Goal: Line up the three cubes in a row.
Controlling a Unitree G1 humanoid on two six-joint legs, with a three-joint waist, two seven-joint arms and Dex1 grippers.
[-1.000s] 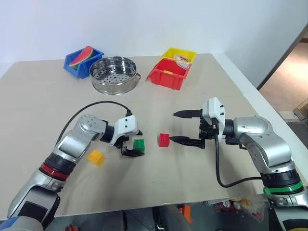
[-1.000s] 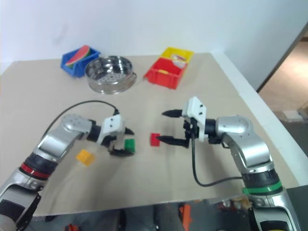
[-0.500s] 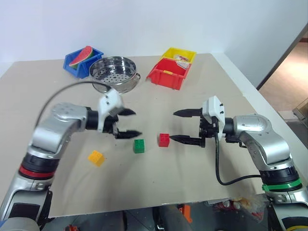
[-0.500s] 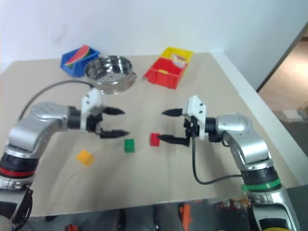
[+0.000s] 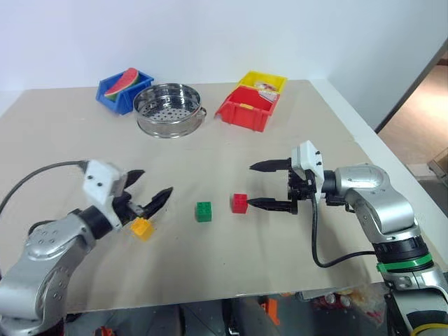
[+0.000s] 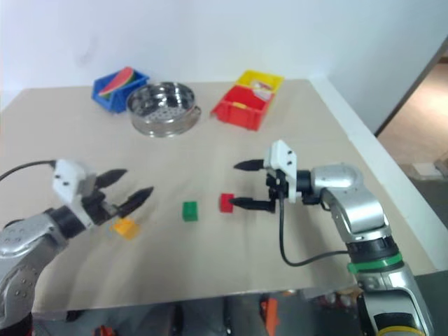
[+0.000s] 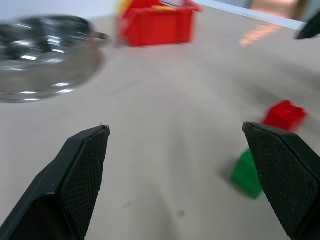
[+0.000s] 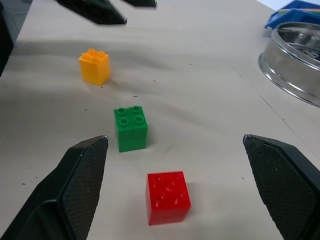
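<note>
Setting: beige tabletop (image 5: 294,126) against a plain white wall, with bare floor past its right edge.
Far edge: blue bin (image 5: 120,93) holding a watermelon slice (image 5: 120,82), a perforated steel steamer pan (image 5: 168,109), and a red bin (image 5: 246,108) backed by a yellow bin (image 5: 262,81).
Red cube (image 5: 239,203): sits studs-up near the table's middle, well below the tip of the right gripper's nearer finger and not between the two fingers; a wide gap separates cube and fingertip.
Green cube (image 5: 204,211): rests just left of the red one, apart from it, roughly level with it; free of both grippers.
Yellow cube (image 5: 141,228): lies well left of the green one and slightly nearer the table's front edge, partly behind the left gripper's lower finger; that finger does not touch it.
Right gripper (image 5: 260,185): points left across the table, jaws spread wide, nothing between them; in its wrist view the red cube lies closest, green beyond, yellow farthest.
Left gripper (image 5: 148,185): hangs above the yellow cube, pointing toward the table's middle, fingers wide apart and empty; its wrist view shows the green cube and red cube ahead, near one finger (image 7: 282,172).
</note>
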